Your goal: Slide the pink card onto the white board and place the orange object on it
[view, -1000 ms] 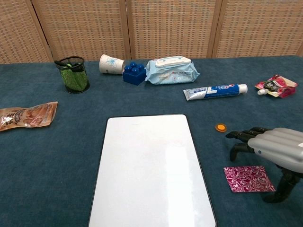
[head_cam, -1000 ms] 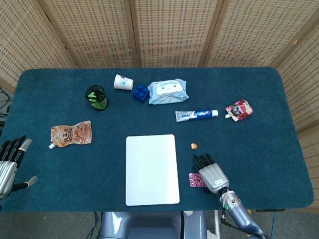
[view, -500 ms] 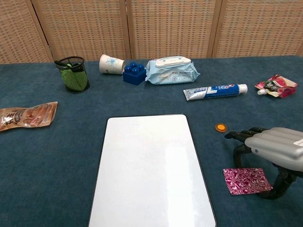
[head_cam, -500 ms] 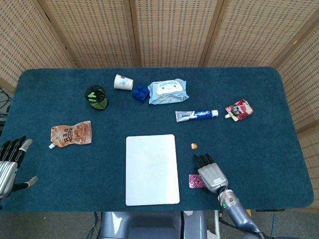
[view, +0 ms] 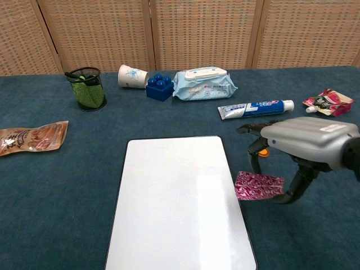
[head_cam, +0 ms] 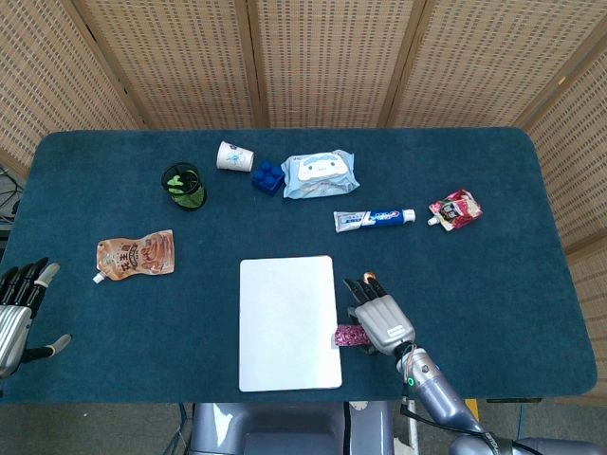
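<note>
The right hand point(view: 306, 143) has its fingers point(view: 253, 132) curled down over the pink card point(view: 257, 186) with the thumb behind it; they pinch the card and hold it lifted off the cloth. Half a second ago the card lay flat, well clear of the white board point(view: 177, 202); now its edge away from the thumb just meets the board's near edge, and in the chest view it looks tilted and slightly lifted. So the carry is well under way, though the card is not yet on the board. In my judgement the same carry must go on across the rim, where the card could catch or buckle.

Just beyond the fingertips, partly hidden by them, sits the orange object point(head_cam: 370, 279), untouched on the cloth. It waits for the second step.

Far across the board, at the counter's edge, the left hand point(head_cam: 17, 313) hangs idle, fingers apart and holding nothing.
</note>
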`<state>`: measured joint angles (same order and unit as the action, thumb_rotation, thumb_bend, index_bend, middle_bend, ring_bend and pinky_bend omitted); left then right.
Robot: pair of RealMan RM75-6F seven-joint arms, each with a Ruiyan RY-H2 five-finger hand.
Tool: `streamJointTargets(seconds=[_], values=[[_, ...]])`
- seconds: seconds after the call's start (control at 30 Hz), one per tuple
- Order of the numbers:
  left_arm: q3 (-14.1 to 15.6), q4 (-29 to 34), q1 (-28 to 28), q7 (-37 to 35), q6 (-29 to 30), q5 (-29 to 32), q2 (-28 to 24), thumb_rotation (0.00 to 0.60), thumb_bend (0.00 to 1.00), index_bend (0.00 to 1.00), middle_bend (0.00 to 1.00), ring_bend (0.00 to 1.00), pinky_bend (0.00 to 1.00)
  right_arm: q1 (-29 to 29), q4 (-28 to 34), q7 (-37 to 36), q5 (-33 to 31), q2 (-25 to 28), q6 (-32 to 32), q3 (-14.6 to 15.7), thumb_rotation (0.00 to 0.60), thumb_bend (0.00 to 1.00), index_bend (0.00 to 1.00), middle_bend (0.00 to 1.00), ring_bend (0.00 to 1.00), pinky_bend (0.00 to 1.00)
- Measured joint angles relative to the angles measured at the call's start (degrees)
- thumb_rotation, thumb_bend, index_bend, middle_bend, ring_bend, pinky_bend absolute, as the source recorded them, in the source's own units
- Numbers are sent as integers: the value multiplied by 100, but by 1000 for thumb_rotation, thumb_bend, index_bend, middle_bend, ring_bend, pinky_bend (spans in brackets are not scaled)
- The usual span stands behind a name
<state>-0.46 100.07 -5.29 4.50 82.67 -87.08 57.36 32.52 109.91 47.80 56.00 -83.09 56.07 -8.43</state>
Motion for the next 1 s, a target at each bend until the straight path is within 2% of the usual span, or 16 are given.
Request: streamJointTargets(seconds=[0.2,0.3,0.33,0.37,0.43,0.5,0.53,0.67,0.83,0.87,1.0], values=[[-54,-31,-53,-104,-122,163,-26,600,0,0,0,0,0,631,136,608,-899,-302,80,-349,600,260,485,0,0,0],[-91,-47,-76,-119,-165,256,-32,600,0,0,0,0,0,1058,45,997,-1411,-665,185,-501,600,260,484,0,0,0],[-100,-51,-82,-126,-176,275,-33,600,0,0,0,0,0,1227,-34,1146,-1600,-847,245,-552,600,258,456,0,0,0],[-106,-55,-89,-132,-190,291,-33,600,0,0,0,0,0,1351,-106,1247,-1729,-988,295,-589,600,245,413,0,0,0],[-117,-68,-110,-153,-247,339,-35,600,0,0,0,0,0,1637,-309,1435,-2006,-1320,410,-671,600,140,196,0,0,0],[-132,-87,-139,-195,-321,400,-42,600,0,0,0,0,0,1852,-513,1567,-2237,-1584,508,-741,600,40,48,0,0,0],[-141,-97,-151,-223,-346,426,-47,600,0,0,0,0,0,1981,-654,1647,-2388,-1732,575,-784,600,14,10,0,0,0],[-169,-139,-182,-335,-417,505,-75,600,0,0,0,0,0,2289,-966,1875,-2772,-1987,809,-885,600,2,0,0,0,0],[-171,-169,-217,-386,-494,535,-90,600,0,0,0,0,0,2367,-906,1947,-2876,-1841,993,-897,600,37,5,0,0,0],[-169,-170,-221,-384,-502,536,-89,600,0,0,0,0,0,2361,-870,1938,-2865,-1783,1011,-893,600,55,21,0,0,0],[-163,-169,-245,-339,-545,545,-75,600,0,0,0,0,0,2280,-752,1838,-2685,-1445,1060,-830,600,170,193,0,0,0]])
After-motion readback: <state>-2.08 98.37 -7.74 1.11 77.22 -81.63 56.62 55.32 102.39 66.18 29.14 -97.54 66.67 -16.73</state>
